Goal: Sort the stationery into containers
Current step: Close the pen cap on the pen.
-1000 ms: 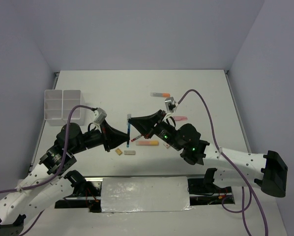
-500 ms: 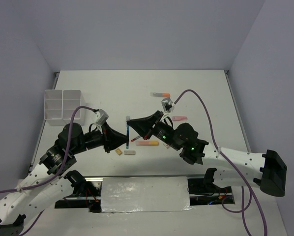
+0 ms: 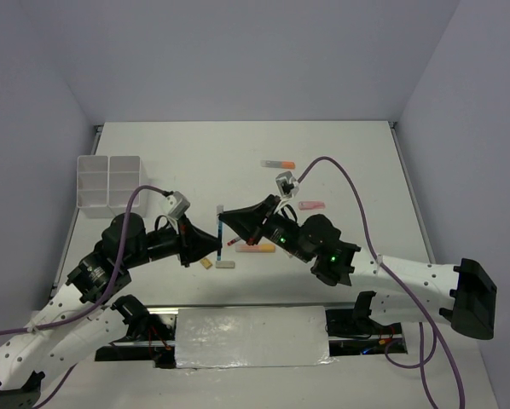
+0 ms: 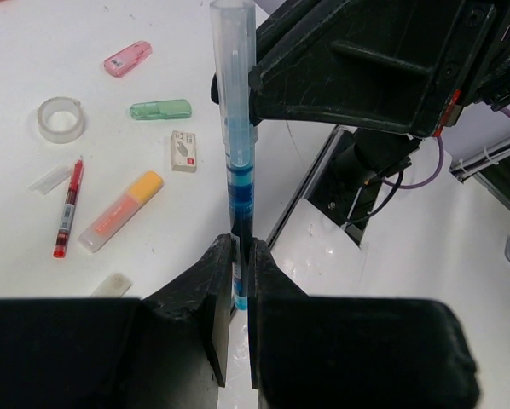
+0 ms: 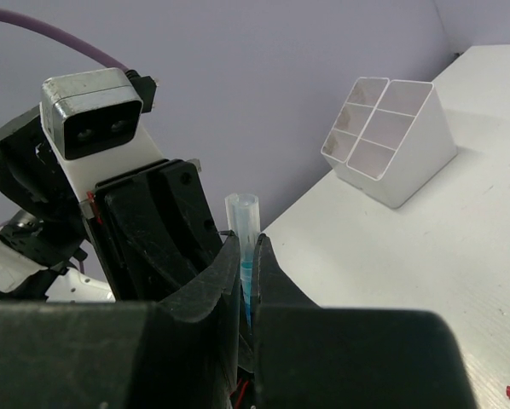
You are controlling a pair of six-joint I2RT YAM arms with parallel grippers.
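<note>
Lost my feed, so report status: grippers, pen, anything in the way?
Left gripper shut on blue pen. Right gripper shut on same pen, upright between them. Box back-left, nothing blocking seen.

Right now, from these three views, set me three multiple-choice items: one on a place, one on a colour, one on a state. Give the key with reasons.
1. The white box stands on the table:
A. at its left edge
B. at its right edge
C. between the two grippers

2. The pen held up off the table has ink that is:
A. red
B. blue
C. green

3. The left gripper is:
A. open over the table
B. shut on the pen
C. shut on an eraser

Key:
1 A, the top view shows the box against the left edge.
2 B, blue fills the clear barrel in the left wrist view.
3 B, its fingers press the pen's lower end, while the right gripper clamps the other end.
</note>
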